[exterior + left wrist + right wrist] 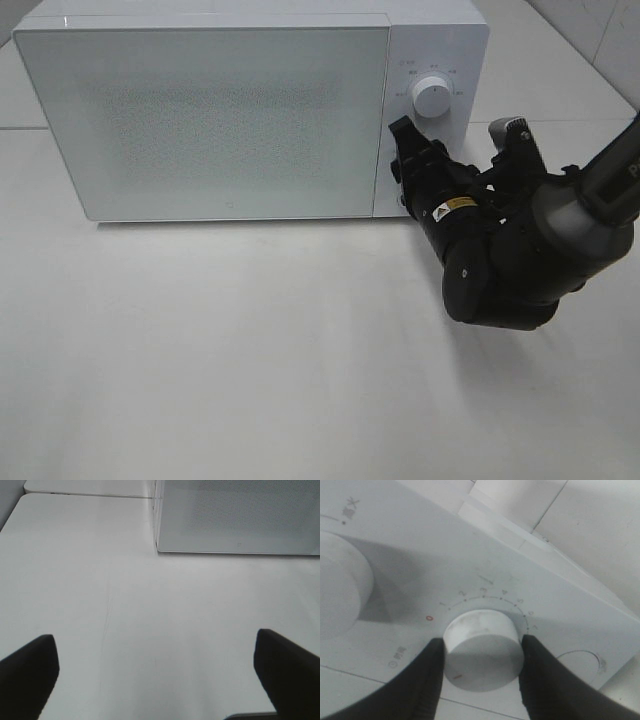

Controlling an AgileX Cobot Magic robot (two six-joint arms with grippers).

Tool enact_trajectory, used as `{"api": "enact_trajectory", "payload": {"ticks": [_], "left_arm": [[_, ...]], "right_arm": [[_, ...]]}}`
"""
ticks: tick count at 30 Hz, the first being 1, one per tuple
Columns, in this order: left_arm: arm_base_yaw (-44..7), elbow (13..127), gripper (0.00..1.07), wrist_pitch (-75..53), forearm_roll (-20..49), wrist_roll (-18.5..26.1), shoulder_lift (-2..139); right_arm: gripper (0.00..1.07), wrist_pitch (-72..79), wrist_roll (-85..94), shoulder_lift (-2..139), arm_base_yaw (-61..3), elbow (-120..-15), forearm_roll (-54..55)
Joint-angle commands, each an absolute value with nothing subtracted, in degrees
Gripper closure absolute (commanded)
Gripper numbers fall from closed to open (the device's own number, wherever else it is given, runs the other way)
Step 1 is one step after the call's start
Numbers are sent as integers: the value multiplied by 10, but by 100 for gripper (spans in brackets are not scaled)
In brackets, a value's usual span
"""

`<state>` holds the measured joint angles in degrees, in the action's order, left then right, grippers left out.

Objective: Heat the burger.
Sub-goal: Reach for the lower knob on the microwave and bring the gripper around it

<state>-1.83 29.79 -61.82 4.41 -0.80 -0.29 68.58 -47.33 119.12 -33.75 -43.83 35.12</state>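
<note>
While the left tool [156, 672] hangs over the plain white table [100, 590] with its two black fingers [27, 675] spread fully apart and nothing between them, the right tool [482, 641] is closed on the lower white round dial [480, 630] of the big white box-shaped microwave oven [300, 12]. Its black fingers press this dial from both sides. Around the dial runs a scale of small numbers (it begins with a red zero). A bigger white round knob [432, 97] sits above it on the same control panel, at the right end of the oven. The oven stands on the far part of the table, and its frosted dotted door [200, 110] is closed. The burger does not show in any view, and I cannot tell whether it lies behind the door.
</note>
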Motion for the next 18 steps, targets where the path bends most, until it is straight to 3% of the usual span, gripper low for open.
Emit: {"api": "enact_trajectory", "payload": {"ticks": [1, 18], "left_arm": [[-16, 296, 8, -611, 48, -7, -16], [-16, 296, 8, -611, 48, -7, -16]], "right_arm": [[84, 805, -513, 1187, -335, -450, 311], [83, 805, -621, 1187, -335, -450, 344]]}}
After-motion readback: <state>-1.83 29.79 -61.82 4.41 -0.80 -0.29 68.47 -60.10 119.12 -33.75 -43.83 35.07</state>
